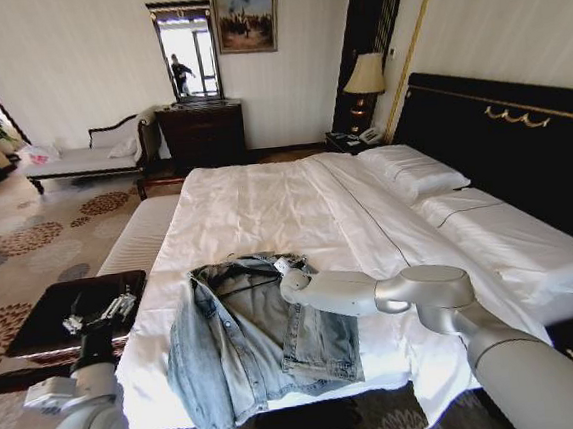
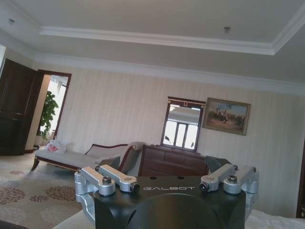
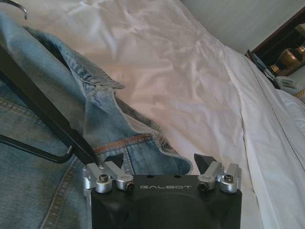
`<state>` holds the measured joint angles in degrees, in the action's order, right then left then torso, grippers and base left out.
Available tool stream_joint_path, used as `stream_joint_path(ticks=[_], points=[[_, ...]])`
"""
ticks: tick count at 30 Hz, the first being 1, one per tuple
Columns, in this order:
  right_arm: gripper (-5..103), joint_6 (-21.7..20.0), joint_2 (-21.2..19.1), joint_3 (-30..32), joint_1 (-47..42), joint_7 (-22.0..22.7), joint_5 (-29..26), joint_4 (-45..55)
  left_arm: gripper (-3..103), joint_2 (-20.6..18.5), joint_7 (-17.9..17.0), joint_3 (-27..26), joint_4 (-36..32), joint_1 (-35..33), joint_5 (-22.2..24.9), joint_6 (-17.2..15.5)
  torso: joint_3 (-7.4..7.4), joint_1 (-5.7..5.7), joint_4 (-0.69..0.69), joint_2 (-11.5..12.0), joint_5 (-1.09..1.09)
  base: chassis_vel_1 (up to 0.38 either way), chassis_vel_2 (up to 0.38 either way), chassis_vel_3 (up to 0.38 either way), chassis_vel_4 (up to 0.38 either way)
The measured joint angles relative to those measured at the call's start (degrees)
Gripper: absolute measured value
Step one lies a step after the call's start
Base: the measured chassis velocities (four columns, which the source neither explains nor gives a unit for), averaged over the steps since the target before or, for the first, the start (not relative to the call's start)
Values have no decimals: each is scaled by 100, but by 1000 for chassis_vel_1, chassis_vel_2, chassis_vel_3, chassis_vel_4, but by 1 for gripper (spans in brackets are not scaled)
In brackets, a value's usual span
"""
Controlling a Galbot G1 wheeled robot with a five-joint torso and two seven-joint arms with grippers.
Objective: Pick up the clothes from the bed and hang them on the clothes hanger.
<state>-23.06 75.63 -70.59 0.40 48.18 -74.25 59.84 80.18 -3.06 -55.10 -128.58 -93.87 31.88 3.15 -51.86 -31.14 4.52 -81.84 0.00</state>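
Denim jacket (image 1: 257, 337) spread open on the foot end of the bed (image 1: 296, 209), collar toward the far wall, one sleeve trailing over the bed's near edge. Light-blue wash, orange stitching along the seams in the right wrist view. Black clothes hanger (image 3: 40, 112) lying on the jacket just below the collar, thin bar running under the denim fold, silver hook curling off beyond the collar.

Right pincer (image 1: 290, 274) stretched out over the bed from the robot's right, at the jacket's collar edge nearest the pillows. Jaws set wide, gripping nothing, one black fingertip (image 3: 114, 161) beside the hanger's slanted bar, the other over denim hem and white sheet. "GALBOT" printed in pale letters on the black housing.

Left pincer (image 1: 99, 313) off the bed's side, over a dark glossy bench (image 1: 44, 316), well apart from the jacket. Pointed away from the bed toward the far wall, with chaise, dresser, mirror and framed painting beyond. Jaws spread wide, empty. Same "GALBOT" lettering readable on its housing in the left wrist view (image 2: 169, 188).

No other legible writing on jacket, hanger or bedding.
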Motion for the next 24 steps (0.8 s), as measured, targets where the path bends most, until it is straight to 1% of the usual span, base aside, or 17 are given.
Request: stream_joint_path(ticks=[1,3,8,10,14,15,16,17,18,19,22,24], points=[[79,-11,11,4,-13,5,7,-64,100,0,0,0,-2,0,1,1,0,0,0,0,0,0,0,0,0],[79,-13,16,12,-21,6,11,-96,100,0,0,0,-2,1,1,1,0,0,0,0,0,0,0,0,0],[51,-14,23,105,-62,20,-1,-172,100,4,0,25,-2,20,1,1,0,0,0,0,0,0,0,0,0],[51,-13,19,111,-62,20,0,-170,100,4,0,29,-1,26,0,1,0,0,0,0,0,0,0,0,0],[30,11,1,156,-51,26,20,-128,100,1,-3,45,3,58,-1,-18,0,-1,0,0,0,0,0,0,0],[30,11,1,156,-51,26,20,-128,100,1,-3,45,3,58,-1,-18,0,-1,0,0,0,0,0,0,0],[24,17,-11,163,-33,34,27,-104,100,-1,-4,49,3,62,-2,-21,0,0,0,0,0,0,0,0,0],[24,20,-26,172,-12,43,32,-75,100,-3,-4,53,3,65,-2,-25,0,0,0,0,0,0,0,0,0],[19,23,-45,180,6,58,34,-39,100,-5,-5,55,4,68,-2,-28,0,0,0,0,0,0,0,0,0],[19,23,-45,180,6,58,34,-39,100,-5,-5,55,4,68,-2,-28,0,0,0,0,0,0,0,0,0],[3,26,-124,201,49,138,31,163,100,-18,-7,58,12,82,-3,-35,0,0,0,0,0,0,0,0,0],[2,26,-222,213,99,230,9,454,100,-32,-9,59,21,93,-3,-39,0,0,0,0,0,0,0,0,0]])
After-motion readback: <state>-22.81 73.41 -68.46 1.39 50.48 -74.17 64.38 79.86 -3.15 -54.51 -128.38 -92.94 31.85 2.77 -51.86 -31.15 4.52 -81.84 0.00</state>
